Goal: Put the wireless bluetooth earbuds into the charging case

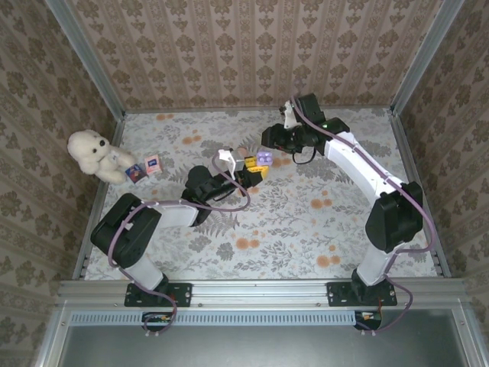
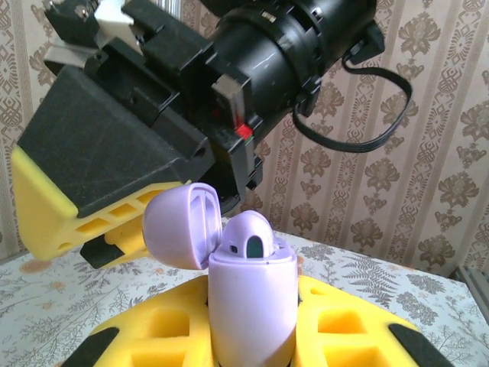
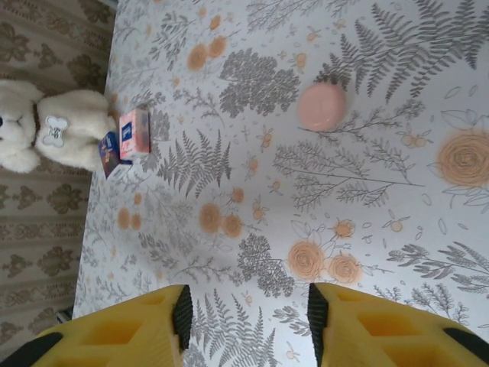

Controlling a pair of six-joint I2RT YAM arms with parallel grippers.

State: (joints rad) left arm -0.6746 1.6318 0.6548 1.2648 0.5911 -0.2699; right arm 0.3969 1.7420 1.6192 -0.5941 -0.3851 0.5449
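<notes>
Case (image 2: 252, 306) sits centre frame, lid up, clamped in my left gripper (image 1: 246, 177); one earbud (image 2: 250, 238) looks seated (the second, I cannot tell). My right gripper (image 3: 248, 313) has jaws apart, empty.

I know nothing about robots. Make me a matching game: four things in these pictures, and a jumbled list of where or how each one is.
1 teddy bear
2 charging case
3 pink disc
4 right tool

A purple, lid open
B open, holding nothing
C at the left edge of the table
D lying flat, nothing touching it

Pairs: 1-C, 2-A, 3-D, 4-B
</notes>
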